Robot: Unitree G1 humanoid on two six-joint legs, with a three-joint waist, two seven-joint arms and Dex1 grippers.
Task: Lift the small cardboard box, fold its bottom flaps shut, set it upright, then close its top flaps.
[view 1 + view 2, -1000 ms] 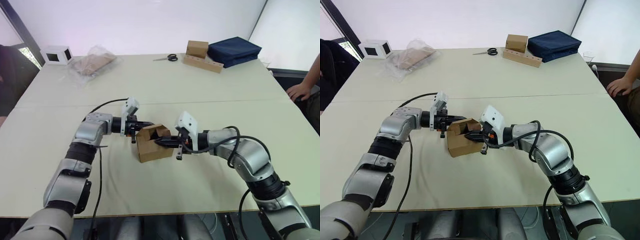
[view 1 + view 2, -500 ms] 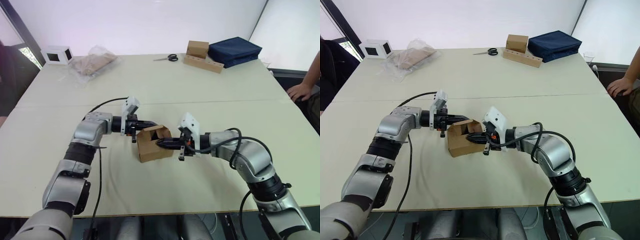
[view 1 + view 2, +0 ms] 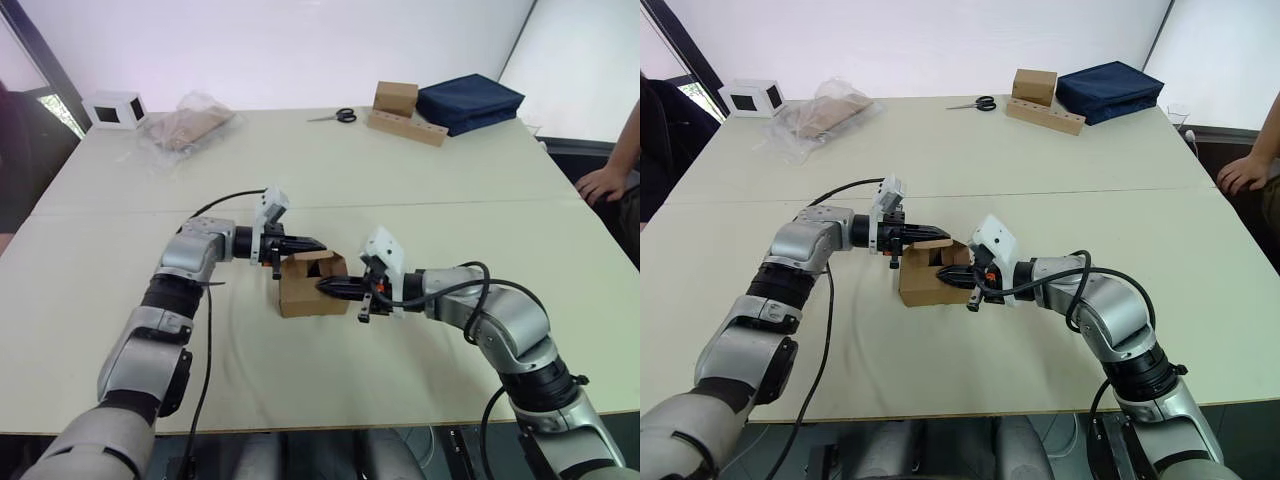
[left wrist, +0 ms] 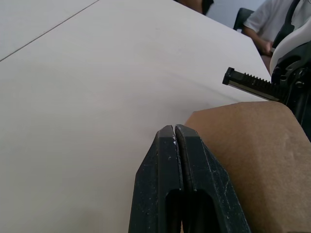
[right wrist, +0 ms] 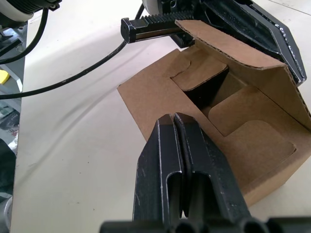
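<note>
while the small cardboard box [image 3: 309,283] sat mid-bench [image 3: 330,380], both grippers, left [image 3: 312,246] and right [image 3: 325,288], pressed it with clenched fingers; scissors [image 3: 335,116] and a navy bag [image 3: 468,101] lay well apart.

no legible text, labels or markings anywhere

The small cardboard box [image 3: 311,284] sits mid-table [image 3: 330,170]: left gripper [image 3: 312,245] at its 10 o'clock, right gripper [image 3: 325,287] at 3 o'clock.
</note>
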